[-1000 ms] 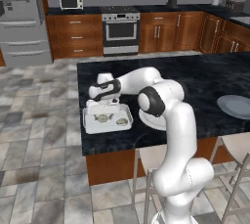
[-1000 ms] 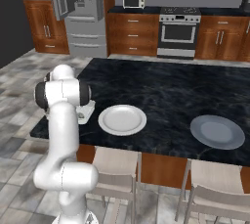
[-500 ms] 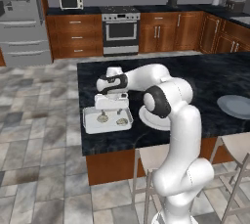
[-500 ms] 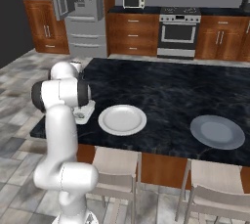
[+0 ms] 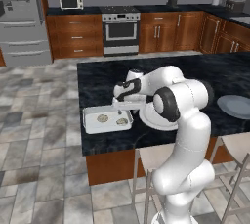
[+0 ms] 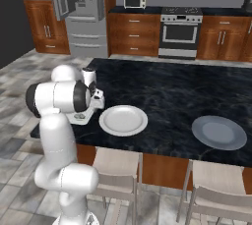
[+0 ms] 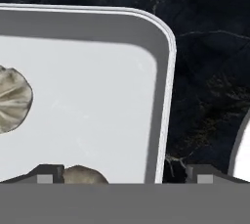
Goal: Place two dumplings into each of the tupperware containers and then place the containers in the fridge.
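A tupperware container (image 5: 91, 125) sits at the near left corner of the black island counter, with two dumplings (image 5: 102, 118) (image 5: 122, 121) lying in it. My gripper (image 5: 122, 106) hangs just above the container's right end, open and holding nothing. In the hand view, the container's rounded corner (image 7: 163, 71) runs between my spread fingertips (image 7: 46, 173), with one dumpling (image 7: 12, 98) at the left and another (image 7: 85, 174) at the bottom. From the right base view my arm hides most of the container (image 6: 81, 117). The fridge (image 5: 19, 22) (image 6: 78, 13) stands at the far wall with its upper door open.
A white plate (image 5: 151, 120) (image 6: 123, 120) (image 7: 242, 152) lies just right of the container. A grey-blue plate (image 5: 237, 106) (image 6: 219, 132) sits farther right. Stools (image 6: 118, 162) line the near side of the island. A tiled floor separates the island from the fridge.
My hand has lifted off the container and drifted right toward the white plate, its jaws spreading a little wider. Both dumplings stay in the container.
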